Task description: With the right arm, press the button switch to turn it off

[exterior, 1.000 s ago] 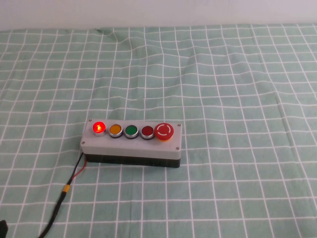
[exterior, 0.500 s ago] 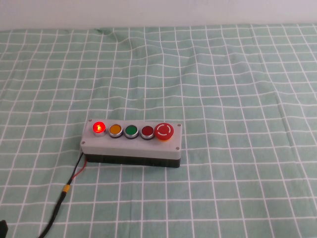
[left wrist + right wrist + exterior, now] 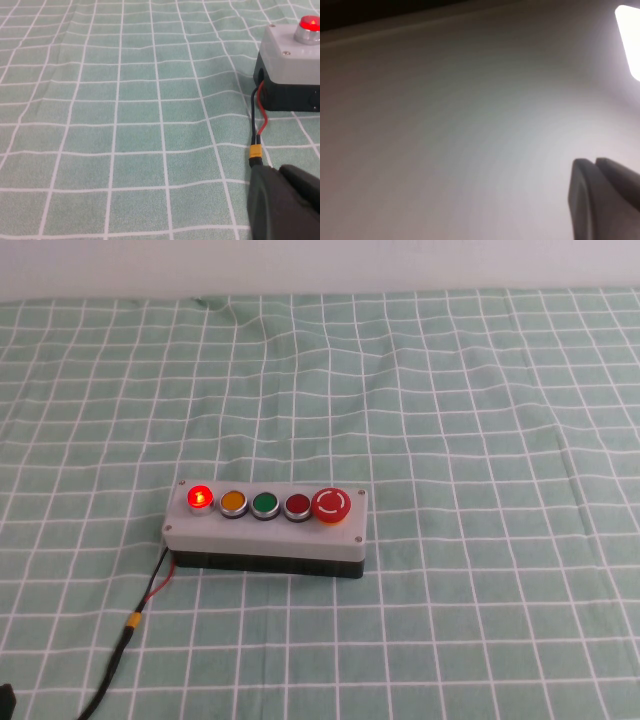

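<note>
The button switch (image 3: 266, 525) is a light-grey box on a black base, lying on the green checked cloth (image 3: 450, 420). Its red lamp (image 3: 200, 497) is lit. Beside the lamp sit orange, green and dark-red buttons and the red mushroom button (image 3: 331, 505). A red-black cable (image 3: 140, 610) leaves its left end. The left wrist view shows the box's end (image 3: 292, 60), the lit lamp (image 3: 309, 25) and the cable (image 3: 257, 120). My left gripper (image 3: 275, 172) is shut and empty, low over the cloth near the cable's yellow connector (image 3: 255, 151). My right gripper (image 3: 594, 162) is shut and empty, facing a plain white surface. Of my arms, only the left gripper's tip shows in the high view.
The cloth has soft wrinkles and ends at a white wall (image 3: 320, 265) at the back. A small dark piece (image 3: 4, 702) shows at the high view's bottom left corner. A bright light patch (image 3: 630, 40) shows in the right wrist view.
</note>
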